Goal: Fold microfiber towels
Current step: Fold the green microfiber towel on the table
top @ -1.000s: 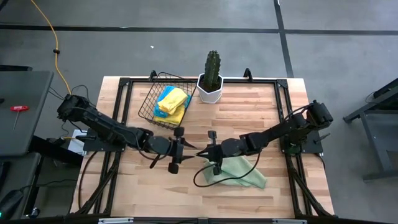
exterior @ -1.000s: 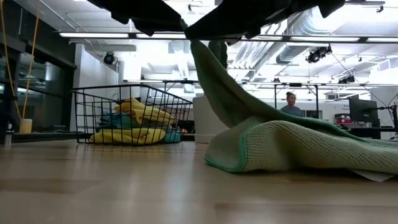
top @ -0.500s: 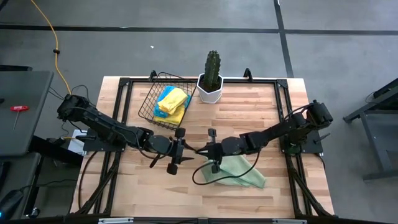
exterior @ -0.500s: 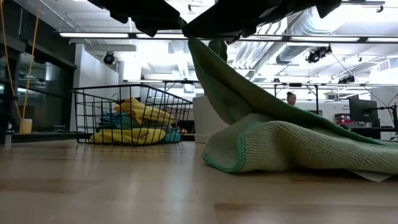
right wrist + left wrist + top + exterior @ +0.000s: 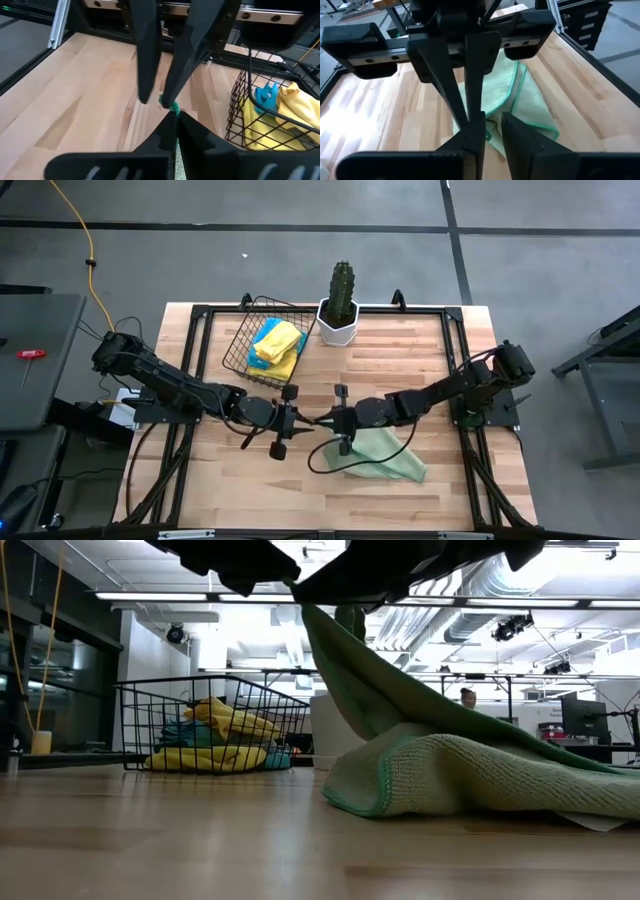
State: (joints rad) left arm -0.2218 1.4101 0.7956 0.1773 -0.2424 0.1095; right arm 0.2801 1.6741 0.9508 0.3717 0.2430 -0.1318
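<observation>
One pale green towel lies bunched on the wooden table, nearest the low camera, with a darker green hem along its near edge. From the heap one corner rises in a taut sheet to the two dark arms overhead. In the high view this towel sits on the front half of the table, right of centre, and both pincers meet just beside its left end.

The right pincer is clenched on the lifted corner; in its own wrist view a scrap of green hem shows pinched at the tips of its fingers. The left pincer faces it tip to tip. In the left wrist view its fingers stand a narrow gap apart, with the green towel beyond them; whether they are touching the cloth I cannot tell.

Farther back, towards the rear left of the table, stands one black wire basket. It holds a loose pile of towels: one yellow and one turquoise blue are clear from above, and how many more lie beneath them I cannot tell. Just right of the basket, at the rear edge, is one cactus in a white pot.

Beyond the table, one person shows small in the room behind.
</observation>
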